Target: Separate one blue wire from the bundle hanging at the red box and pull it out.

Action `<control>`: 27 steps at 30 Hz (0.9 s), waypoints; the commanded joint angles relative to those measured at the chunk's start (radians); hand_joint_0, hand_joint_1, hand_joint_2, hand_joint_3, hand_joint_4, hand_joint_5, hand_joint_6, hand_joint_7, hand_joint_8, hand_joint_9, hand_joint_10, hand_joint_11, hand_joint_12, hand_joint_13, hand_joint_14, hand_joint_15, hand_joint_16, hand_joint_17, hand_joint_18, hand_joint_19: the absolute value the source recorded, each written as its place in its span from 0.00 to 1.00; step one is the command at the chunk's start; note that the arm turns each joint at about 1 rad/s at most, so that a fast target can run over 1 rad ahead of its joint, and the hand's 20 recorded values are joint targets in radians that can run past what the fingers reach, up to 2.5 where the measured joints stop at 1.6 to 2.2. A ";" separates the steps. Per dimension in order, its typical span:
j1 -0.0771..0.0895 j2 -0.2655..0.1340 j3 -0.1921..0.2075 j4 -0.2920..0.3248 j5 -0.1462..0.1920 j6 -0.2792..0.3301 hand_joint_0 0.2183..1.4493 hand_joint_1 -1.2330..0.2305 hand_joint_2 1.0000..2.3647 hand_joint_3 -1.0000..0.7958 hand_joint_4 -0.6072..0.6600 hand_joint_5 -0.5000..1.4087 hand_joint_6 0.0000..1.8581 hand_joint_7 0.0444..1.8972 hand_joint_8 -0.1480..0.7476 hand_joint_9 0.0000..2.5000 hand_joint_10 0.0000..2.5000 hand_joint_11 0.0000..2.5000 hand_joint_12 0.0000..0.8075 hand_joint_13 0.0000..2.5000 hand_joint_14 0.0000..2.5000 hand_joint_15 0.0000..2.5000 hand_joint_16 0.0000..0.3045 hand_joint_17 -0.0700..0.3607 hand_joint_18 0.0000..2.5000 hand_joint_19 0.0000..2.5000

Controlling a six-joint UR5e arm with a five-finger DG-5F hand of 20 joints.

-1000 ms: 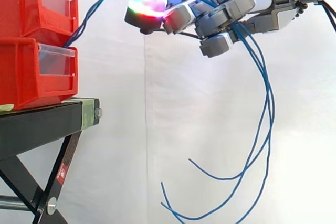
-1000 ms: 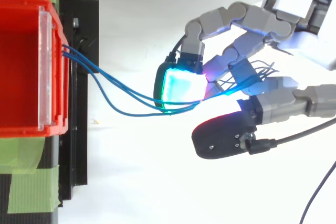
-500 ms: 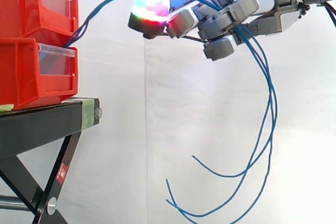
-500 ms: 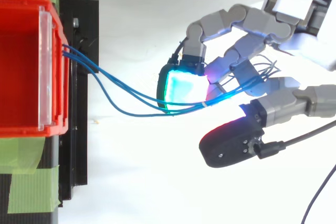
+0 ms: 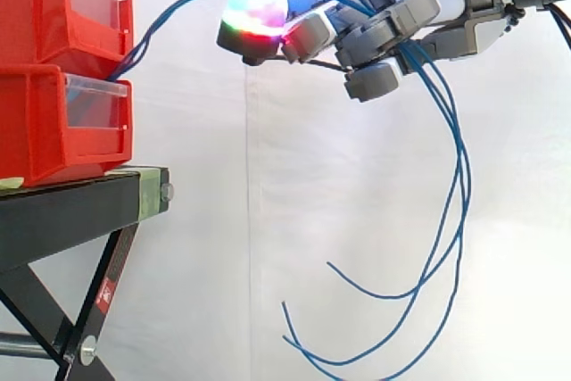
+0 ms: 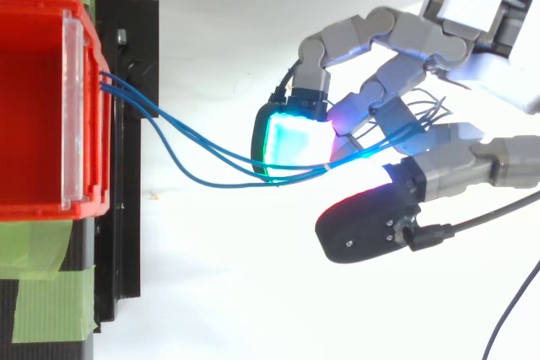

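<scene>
We see the grey robot hand (image 5: pixel 384 28) with glowing tips curled round a few thin bendy blue wires (image 5: pixel 461 167), not just one. One end of each goes into the shiny red plastic box (image 5: pixel 45 131), and the loose ends hang down in long curves. We think none is pulled out yet.

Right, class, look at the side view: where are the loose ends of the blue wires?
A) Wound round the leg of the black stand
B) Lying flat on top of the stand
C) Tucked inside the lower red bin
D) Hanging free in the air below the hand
D: past the hand the blue wires curve down and their ends dangle in open air, away from the red bins.
</scene>
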 commanded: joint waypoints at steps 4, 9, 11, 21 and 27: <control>0.000 0.000 0.000 0.002 0.001 0.000 0.27 0.41 0.01 0.33 0.73 0.14 0.45 0.57 0.60 0.40 0.00 0.70 0.47 0.42 0.89 0.42 0.16 0.42 0.42 0.61; 0.000 0.001 0.000 0.003 0.001 0.000 0.30 0.38 0.01 0.35 0.72 0.14 0.45 0.58 0.59 0.40 0.00 0.70 0.46 0.41 0.89 0.43 0.16 0.41 0.42 0.61; 0.000 0.001 0.000 0.005 0.001 0.000 0.30 0.37 0.01 0.36 0.72 0.14 0.45 0.58 0.59 0.40 0.00 0.70 0.46 0.41 0.89 0.43 0.16 0.41 0.42 0.60; 0.000 0.000 0.000 0.006 0.001 0.000 0.35 0.35 0.02 0.41 0.72 0.14 0.46 0.57 0.58 0.40 0.00 0.70 0.46 0.42 0.88 0.43 0.15 0.40 0.42 0.61; 0.000 0.000 0.000 0.006 0.001 0.000 0.35 0.34 0.02 0.44 0.69 0.14 0.46 0.58 0.56 0.41 0.00 0.71 0.46 0.42 0.88 0.45 0.15 0.41 0.42 0.61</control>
